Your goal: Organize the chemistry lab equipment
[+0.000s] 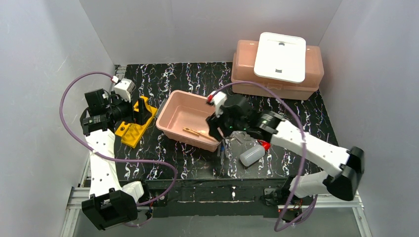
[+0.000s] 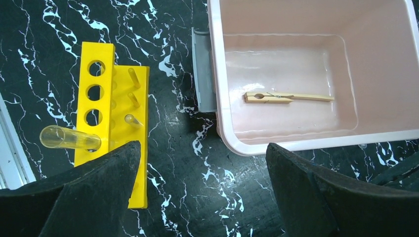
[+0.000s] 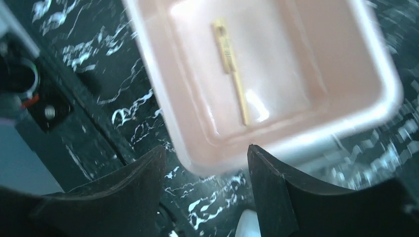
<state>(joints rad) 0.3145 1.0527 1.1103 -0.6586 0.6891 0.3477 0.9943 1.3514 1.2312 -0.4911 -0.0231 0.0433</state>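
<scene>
As wooden stick (image 2: 289, 97) lies along tub's (image 2: 216, 74) near wall, left gripper (image 2: 202, 148), right gripper (image 3: 206, 153) open

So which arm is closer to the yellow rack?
Left. The left jaws hover right above the yellow test-tube rack; the right jaws hang over the right end of the pink tub, farther off.

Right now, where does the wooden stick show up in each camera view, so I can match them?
Top view: the wooden stick lies near the picture's centre, inside the pink tub, close to its near wall.
Left wrist: the stick lies right of centre, upper half, flat on the tub floor.
Right wrist: the stick lies upper middle, running top to bottom.
Shared landmark: the pink tub's pale rim.
</scene>
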